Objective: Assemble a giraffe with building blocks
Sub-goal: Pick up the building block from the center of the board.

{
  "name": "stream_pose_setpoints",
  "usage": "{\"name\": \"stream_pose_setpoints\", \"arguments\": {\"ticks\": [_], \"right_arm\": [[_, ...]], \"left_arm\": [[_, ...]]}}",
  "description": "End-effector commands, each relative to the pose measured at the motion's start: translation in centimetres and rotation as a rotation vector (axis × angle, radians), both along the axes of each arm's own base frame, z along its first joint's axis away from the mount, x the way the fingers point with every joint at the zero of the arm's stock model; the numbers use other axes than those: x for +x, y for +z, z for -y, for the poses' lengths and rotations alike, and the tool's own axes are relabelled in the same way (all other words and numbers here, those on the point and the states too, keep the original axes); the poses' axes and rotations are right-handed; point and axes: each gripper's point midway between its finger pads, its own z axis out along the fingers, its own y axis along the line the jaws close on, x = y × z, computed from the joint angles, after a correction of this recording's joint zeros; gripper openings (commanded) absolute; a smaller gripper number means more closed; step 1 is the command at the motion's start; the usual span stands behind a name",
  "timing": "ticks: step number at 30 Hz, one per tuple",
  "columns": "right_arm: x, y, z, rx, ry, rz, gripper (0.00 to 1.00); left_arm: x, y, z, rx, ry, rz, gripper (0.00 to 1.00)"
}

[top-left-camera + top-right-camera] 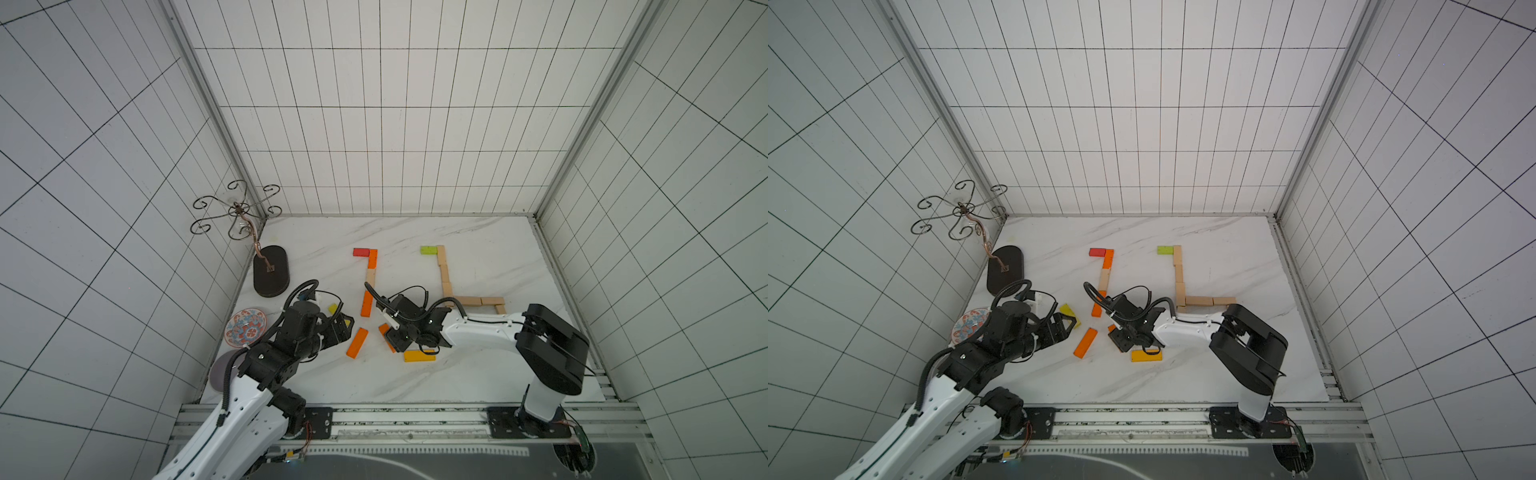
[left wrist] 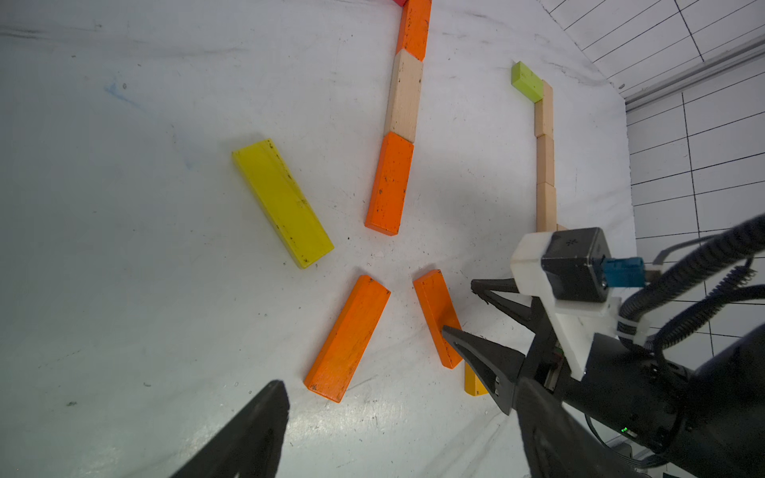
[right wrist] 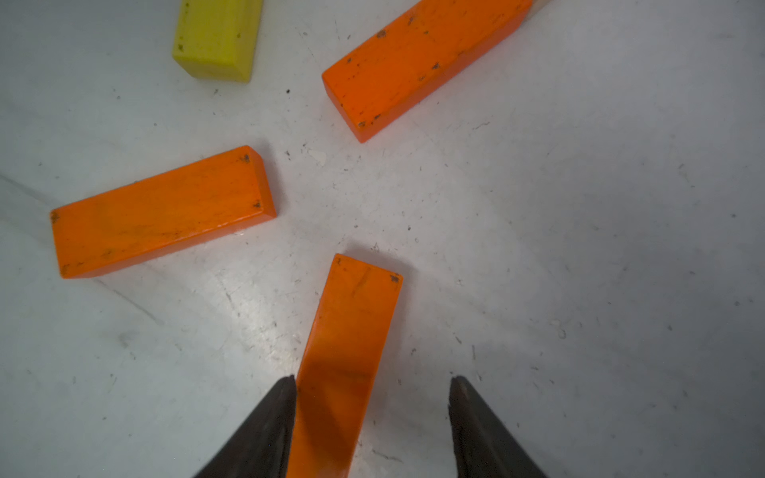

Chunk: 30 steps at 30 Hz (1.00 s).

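1. right gripper (image 3: 372, 378): jaws parted around an orange block (image 3: 347, 351) lying flat on the surface (image 1: 478, 374). one finger touches its long side, the other stands clear, so no squeeze.
2. left gripper (image 1: 348, 325): jaws wide, nothing between them, hovering near a yellow block (image 2: 281, 202).
3. handling, my read: stiff painted wood, light, smooth enough to slip. take it across the narrow width near the middle so it won't pivot.
4. outward: a loose orange block (image 3: 161, 211) near, an amber block (image 1: 419, 356) by the right wrist. beyond, an orange-and-pale column (image 1: 370, 274) with a red block (image 1: 361, 252), and a pale wood figure (image 1: 446, 286) with a lime green block (image 1: 428, 249).
5. the surface is white, marbled and scuffed. a patterned plate (image 1: 246, 326) and a dark stand base (image 1: 271, 271) sit at its left edge, with gridded white walls all round.
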Motion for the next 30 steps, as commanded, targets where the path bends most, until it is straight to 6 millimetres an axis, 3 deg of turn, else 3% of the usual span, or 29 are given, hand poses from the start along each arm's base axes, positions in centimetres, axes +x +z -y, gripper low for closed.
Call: {"name": "stream_pose_setpoints", "arguments": {"ticks": [1,7,12,15,19,24,30], "right_arm": [[1.1,1.9,-2.2,0.025,0.037,0.001,0.61],[1.0,0.4,-2.6,-0.013,0.050,-0.043,0.59],[1.4,-0.8,-1.6,-0.071,0.032,-0.053,0.48],[1.9,-0.6,-1.4,-0.084,0.058,-0.027,0.32],[2.2,0.6,-1.5,-0.099,0.168,0.041,0.22],[3.2,2.5,-2.3,-0.080,0.299,0.145,0.16],[5.0,2.5,-2.6,-0.070,0.343,0.149,0.15]], "left_arm": [[-0.1,-0.3,0.0,-0.020,0.013,-0.007,0.86],[-0.2,-0.2,0.0,-0.022,0.012,-0.006,0.86],[-0.3,0.0,-0.1,-0.027,0.012,-0.001,0.86],[-0.4,0.1,-0.1,-0.030,0.011,0.001,0.86],[-0.4,0.4,0.0,-0.036,0.012,0.009,0.86],[-0.4,0.7,-0.1,-0.040,0.018,0.019,0.86],[-0.5,0.9,-0.2,-0.037,0.019,0.021,0.85]]}}
